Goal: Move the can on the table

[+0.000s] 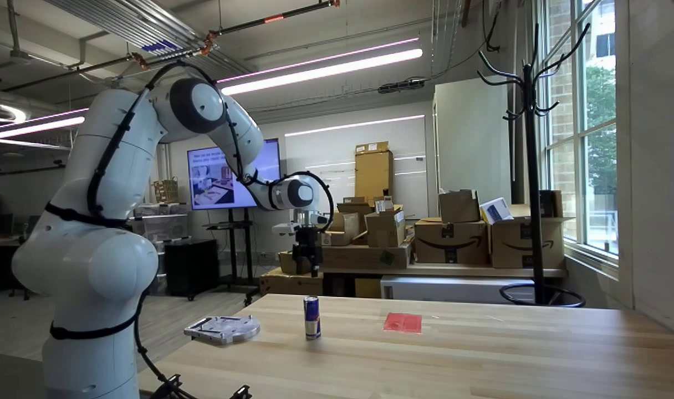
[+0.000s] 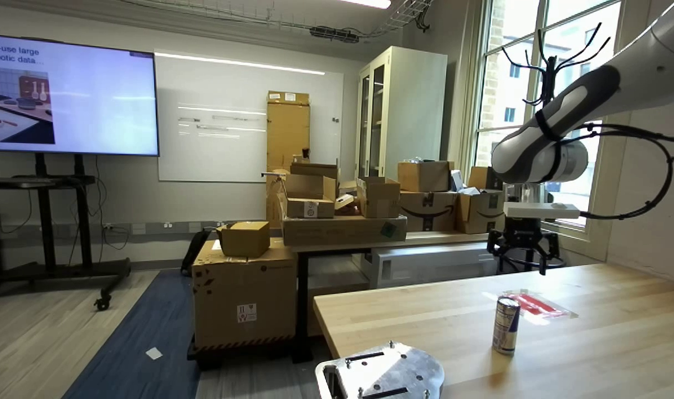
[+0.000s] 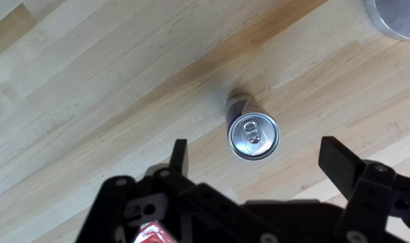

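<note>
In the wrist view we find the can (image 3: 254, 135) upright on the desk (image 3: 107, 84), just right of the frame's centre. Our gripper (image 3: 254, 153) hangs higher, spread wide and holding nothing. If we descend without centring first, a fingertip (image 3: 180, 155) could strike the can's top edge and topple it.

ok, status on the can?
Fingers open, empty, higher than the can. Can upright on the table. Metal plate apart from it; nothing seen between fingers and can.
</note>
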### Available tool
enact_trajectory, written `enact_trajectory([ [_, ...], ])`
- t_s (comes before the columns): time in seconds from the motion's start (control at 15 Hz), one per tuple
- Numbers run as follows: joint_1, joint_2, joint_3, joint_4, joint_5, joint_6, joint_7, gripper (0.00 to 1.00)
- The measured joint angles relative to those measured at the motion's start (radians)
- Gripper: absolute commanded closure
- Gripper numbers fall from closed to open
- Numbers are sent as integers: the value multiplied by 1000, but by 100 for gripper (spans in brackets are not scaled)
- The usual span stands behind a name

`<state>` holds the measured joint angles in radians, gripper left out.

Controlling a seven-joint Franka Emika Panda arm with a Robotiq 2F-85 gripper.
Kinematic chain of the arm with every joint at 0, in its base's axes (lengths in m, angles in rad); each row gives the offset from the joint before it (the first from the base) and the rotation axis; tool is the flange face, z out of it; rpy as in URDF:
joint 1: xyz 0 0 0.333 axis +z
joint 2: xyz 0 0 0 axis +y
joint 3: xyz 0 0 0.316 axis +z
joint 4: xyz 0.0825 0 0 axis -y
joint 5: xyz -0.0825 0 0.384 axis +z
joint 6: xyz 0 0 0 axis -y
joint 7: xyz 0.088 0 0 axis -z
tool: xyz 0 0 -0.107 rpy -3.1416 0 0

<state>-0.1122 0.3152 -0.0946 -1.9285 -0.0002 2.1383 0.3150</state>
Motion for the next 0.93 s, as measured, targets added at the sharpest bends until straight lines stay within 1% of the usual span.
enact_trajectory([
  [0.2,0,41,-4,21,17,30,-32,0],
  [0.6,-10,94,-7,46,86,82,-112,0],
  [0.93,-17,128,-8,52,91,102,-149,0],
])
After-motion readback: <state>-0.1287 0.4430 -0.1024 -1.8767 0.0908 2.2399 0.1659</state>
